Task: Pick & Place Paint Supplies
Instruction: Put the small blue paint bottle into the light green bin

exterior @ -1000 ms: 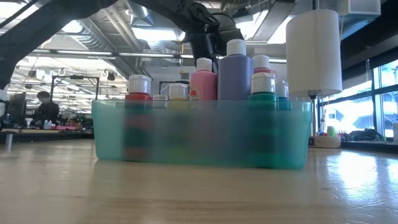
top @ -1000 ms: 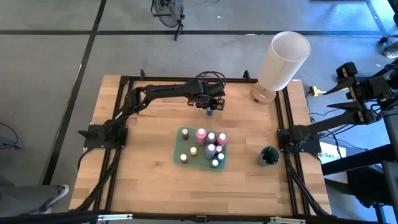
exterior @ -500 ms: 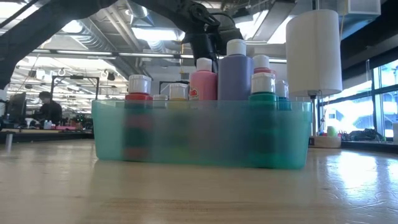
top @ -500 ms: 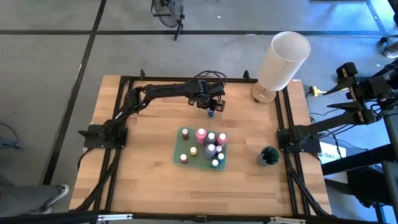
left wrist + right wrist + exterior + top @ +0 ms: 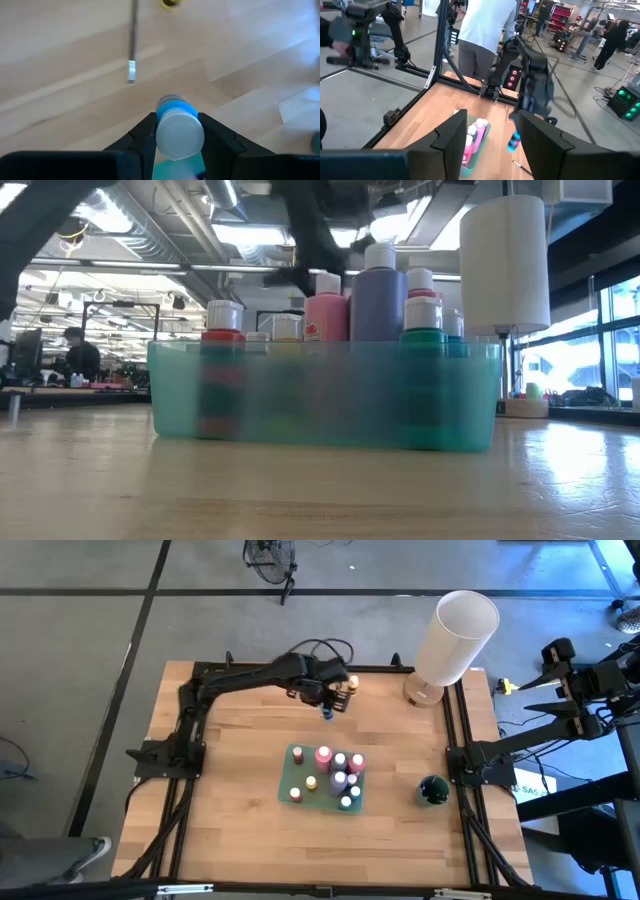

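Since a second ago my left arm has swung toward the table's far edge, and the blue bottle [image 5: 327,713] has come up with it. My left gripper [image 5: 179,131] pinches that bottle just under its white cap, one finger on either side; in the right wrist view it hangs clear of the wood below the arm. On the table [image 5: 230,810] beneath it lies a brush [image 5: 132,45], thin and dark-handled with a silver ferrule, and a yellow-orange bottle [image 5: 352,684] stands near the far edge, just beside the gripper. The other bottles stand upright in the teal tray [image 5: 290,785] at mid-table, well apart from the held one: a pink bottle [image 5: 326,315], a purple bottle [image 5: 379,295], a red bottle [image 5: 224,340] and a green bottle [image 5: 423,330] among them. My right gripper [image 5: 490,137] waits out past the table's right side, its fingers spread with nothing between them. A white cylinder [image 5: 455,635] stands at the far right corner, and a dark cup [image 5: 432,790] sits near the right edge.
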{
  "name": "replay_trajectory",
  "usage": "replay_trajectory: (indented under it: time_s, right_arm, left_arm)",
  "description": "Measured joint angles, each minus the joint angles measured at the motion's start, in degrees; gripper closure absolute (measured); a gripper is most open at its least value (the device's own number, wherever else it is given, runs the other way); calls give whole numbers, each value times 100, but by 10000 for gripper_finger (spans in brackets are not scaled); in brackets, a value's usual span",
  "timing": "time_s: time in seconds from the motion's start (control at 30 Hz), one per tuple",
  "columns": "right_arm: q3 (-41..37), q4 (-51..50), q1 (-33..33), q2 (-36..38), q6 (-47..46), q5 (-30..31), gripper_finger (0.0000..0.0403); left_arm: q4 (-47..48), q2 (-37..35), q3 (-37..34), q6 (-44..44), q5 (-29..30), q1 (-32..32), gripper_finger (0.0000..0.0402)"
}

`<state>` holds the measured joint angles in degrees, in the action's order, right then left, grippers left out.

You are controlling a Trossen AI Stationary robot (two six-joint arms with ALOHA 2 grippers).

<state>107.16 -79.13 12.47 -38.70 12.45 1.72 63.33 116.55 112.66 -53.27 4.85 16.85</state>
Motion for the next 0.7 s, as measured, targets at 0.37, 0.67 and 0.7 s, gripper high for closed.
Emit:
replay_trajectory:
  time_s: [0.37,0.67,0.7]
  right_arm:
    - [-1,97,1,0,44,17,225]
    - [0,373,0,-1,46,17,225]
    - [-1,374,-1,-2,45,17,225]
  left_arm:
    - [1607,-1565,11,-1082,1465,-892,285]
    - [2646,-1532,17,-2337,1950,-2187,285]
    - [2667,-1471,15,-2400,1962,-2301,285]
